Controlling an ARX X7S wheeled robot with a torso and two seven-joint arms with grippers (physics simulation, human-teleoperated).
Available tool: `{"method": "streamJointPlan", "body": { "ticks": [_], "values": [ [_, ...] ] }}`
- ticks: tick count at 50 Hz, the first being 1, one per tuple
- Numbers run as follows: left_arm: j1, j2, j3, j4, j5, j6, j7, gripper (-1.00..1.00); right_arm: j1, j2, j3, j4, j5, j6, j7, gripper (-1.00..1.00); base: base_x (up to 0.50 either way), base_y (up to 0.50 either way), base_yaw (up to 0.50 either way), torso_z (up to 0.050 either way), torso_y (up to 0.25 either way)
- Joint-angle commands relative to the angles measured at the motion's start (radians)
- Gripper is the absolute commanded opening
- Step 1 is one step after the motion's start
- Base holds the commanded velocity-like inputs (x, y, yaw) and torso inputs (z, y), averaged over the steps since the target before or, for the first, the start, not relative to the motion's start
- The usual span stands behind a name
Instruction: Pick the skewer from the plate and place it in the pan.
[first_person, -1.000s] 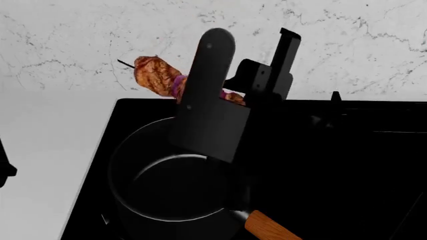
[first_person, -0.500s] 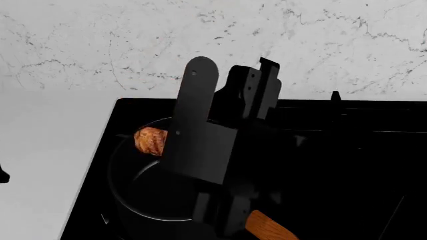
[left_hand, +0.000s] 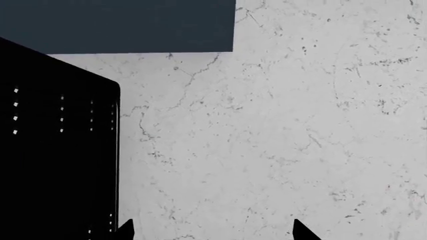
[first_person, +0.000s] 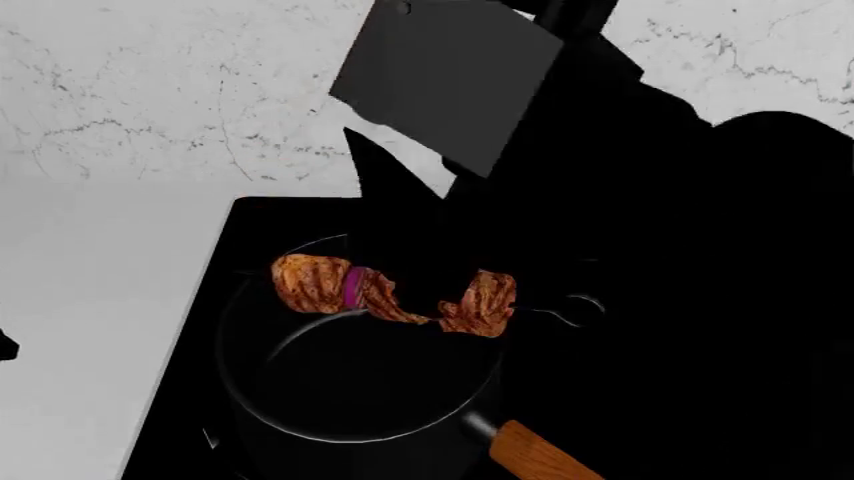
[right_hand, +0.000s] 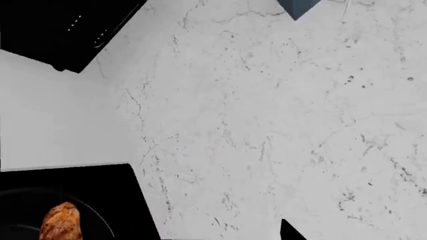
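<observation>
The skewer (first_person: 387, 295) lies across the rim of the pan (first_person: 267, 410) and is not fully down inside it, with its looped end over the right-hand edge, so your right arm could knock it onto the hob (first_person: 747, 330) if it swings low. Your right tool (right_hand: 283, 232) holds nothing, but I cannot tell its opening (only one tip shows). The left tool (left_hand: 210, 232) stands open over the worktop (left_hand: 280, 150).

I see the pan (first_person: 267, 390) as black with a faint sheen on its rim; its handle (first_person: 541, 458) looks like smooth orange-brown wood; the skewer (first_person: 394, 295) meat looks rough and browned; the wall (first_person: 120, 90) reads as veined white marble.
</observation>
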Motion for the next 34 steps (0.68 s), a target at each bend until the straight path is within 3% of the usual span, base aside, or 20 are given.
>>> {"method": "streamJointPlan", "body": {
  "ticks": [1, 6, 10, 14, 20, 34],
  "values": [
    [-0.056, -0.016, 0.016, -0.030, 0.002, -0.007, 0.022, 1.00, 0.055, -0.012, 0.342, 0.116, 0.213, -0.009, 0.243, 1.00, 0.00, 0.00, 0.00, 0.000, 0.000],
    [-0.080, -0.016, 0.027, -0.084, 0.025, 0.024, 0.069, 1.00, -0.146, 0.016, 0.564, 0.095, 0.309, -0.119, 0.583, 1.00, 0.00, 0.00, 0.00, 0.000, 0.000],
    [-0.070, -0.007, 0.018, -0.106, 0.041, 0.067, 0.095, 1.00, -0.535, 0.022, 0.729, -0.042, 0.337, -0.320, 0.812, 1.00, 0.00, 0.00, 0.00, 0.000, 0.000],
    [-0.038, 0.010, 0.014, -0.114, 0.057, 0.107, 0.112, 1.00, -0.814, -0.008, 0.768, -0.142, 0.271, -0.459, 0.855, 1.00, 0.00, 0.00, 0.00, 0.000, 0.000],
    [0.083, 0.050, 0.015, -0.134, 0.121, 0.207, 0.140, 1.00, -1.181, -0.111, 0.855, -0.113, 0.198, -0.677, 0.884, 1.00, 0.00, 0.00, 0.00, 0.000, 0.000],
    [0.098, 0.061, 0.013, -0.095, 0.090, 0.184, 0.098, 1.00, -1.271, -0.133, 0.852, -0.096, 0.167, -0.720, 0.860, 1.00, 0.00, 0.00, 0.00, 0.000, 0.000]
  ]
}}
